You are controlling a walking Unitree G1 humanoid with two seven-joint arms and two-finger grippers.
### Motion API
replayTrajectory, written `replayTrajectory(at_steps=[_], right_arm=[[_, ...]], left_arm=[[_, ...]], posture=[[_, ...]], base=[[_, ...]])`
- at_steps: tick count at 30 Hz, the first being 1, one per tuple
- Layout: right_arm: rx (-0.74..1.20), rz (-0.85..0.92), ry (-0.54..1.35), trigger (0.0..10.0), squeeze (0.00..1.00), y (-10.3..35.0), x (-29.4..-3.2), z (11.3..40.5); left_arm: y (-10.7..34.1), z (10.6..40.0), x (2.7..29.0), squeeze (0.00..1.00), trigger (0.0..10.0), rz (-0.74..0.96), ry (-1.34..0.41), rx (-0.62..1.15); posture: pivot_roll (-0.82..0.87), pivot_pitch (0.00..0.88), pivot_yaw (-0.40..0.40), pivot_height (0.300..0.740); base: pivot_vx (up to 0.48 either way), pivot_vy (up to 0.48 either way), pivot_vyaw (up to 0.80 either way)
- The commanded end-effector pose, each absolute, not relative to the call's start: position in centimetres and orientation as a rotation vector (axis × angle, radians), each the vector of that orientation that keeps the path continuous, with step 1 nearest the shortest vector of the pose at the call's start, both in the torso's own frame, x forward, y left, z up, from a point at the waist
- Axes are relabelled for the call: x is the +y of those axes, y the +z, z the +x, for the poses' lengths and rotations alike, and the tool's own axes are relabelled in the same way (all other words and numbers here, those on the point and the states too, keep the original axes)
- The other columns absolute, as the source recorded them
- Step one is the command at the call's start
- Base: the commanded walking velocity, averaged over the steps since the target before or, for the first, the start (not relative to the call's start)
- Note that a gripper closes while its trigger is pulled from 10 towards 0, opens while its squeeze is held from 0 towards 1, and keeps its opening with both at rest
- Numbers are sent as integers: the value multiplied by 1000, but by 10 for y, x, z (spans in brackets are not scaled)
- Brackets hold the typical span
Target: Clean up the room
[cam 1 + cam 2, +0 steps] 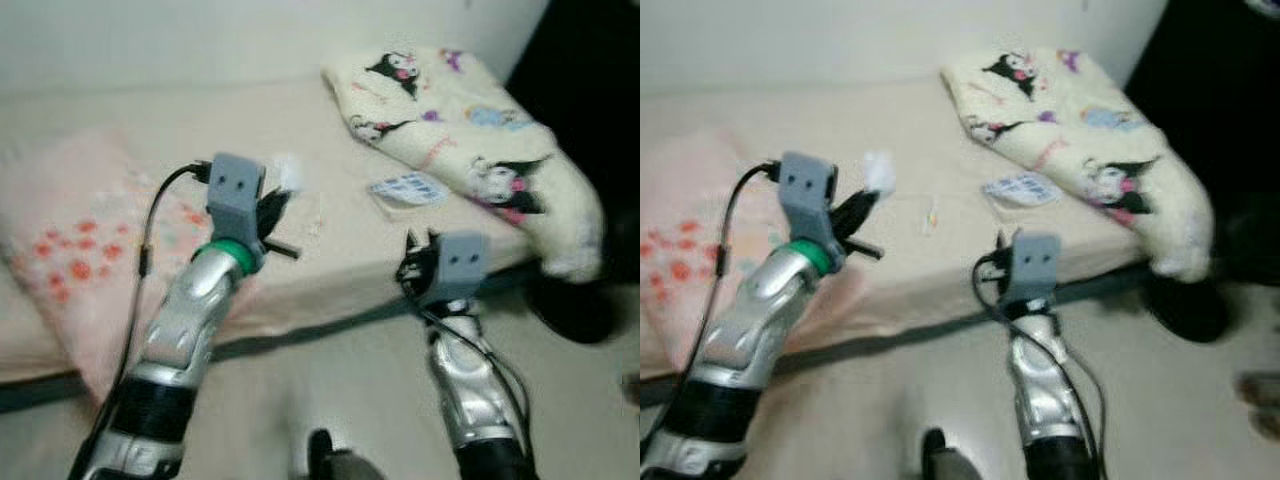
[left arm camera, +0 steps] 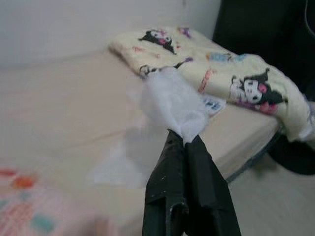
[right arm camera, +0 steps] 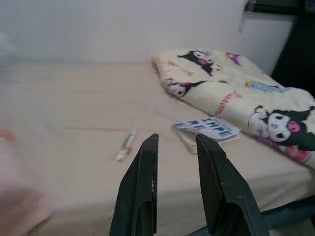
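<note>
Nearest, the right end effector (image 3: 176, 162) hangs parted and empty, wrapper (image 3: 125, 145) on the bed (image 1: 150, 130) just ahead, while the left end effector (image 2: 184, 147) pinches a tissue (image 2: 172, 103).

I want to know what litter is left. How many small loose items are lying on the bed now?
2. A small wrapper lies near the middle of the bed; a blue-printed packet lies beside the cartoon blanket. The left hand holds white tissue. The blanket or pillow may hide more.
</note>
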State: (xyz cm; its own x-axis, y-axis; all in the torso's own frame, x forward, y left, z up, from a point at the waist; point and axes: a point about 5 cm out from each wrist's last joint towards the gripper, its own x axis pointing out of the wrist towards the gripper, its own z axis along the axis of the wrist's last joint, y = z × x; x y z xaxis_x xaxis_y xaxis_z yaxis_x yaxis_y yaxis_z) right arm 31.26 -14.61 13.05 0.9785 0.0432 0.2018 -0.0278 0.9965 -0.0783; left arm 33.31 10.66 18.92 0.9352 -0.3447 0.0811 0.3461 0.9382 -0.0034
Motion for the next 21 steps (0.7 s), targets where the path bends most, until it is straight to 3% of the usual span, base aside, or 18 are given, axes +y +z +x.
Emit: replayTrajectory(at_steps=[1,17,21], right_arm=[[-200,-72,41,10000,0,128,-145,311],[-205,-84,48,10000,0,130,-142,315],[-198,-87,68,10000,0,129,-140,316]], left_arm=[[188,333,107,0,10000,-11,-350,-75],[188,333,108,0,10000,-8,-346,-77],[187,333,107,0,10000,-5,-348,-74]], posture=[[-36,37,46,740],[-30,30,44,740],[-29,28,44,740]], base=[[-480,0,0],[-470,0,0],[0,0,775]])
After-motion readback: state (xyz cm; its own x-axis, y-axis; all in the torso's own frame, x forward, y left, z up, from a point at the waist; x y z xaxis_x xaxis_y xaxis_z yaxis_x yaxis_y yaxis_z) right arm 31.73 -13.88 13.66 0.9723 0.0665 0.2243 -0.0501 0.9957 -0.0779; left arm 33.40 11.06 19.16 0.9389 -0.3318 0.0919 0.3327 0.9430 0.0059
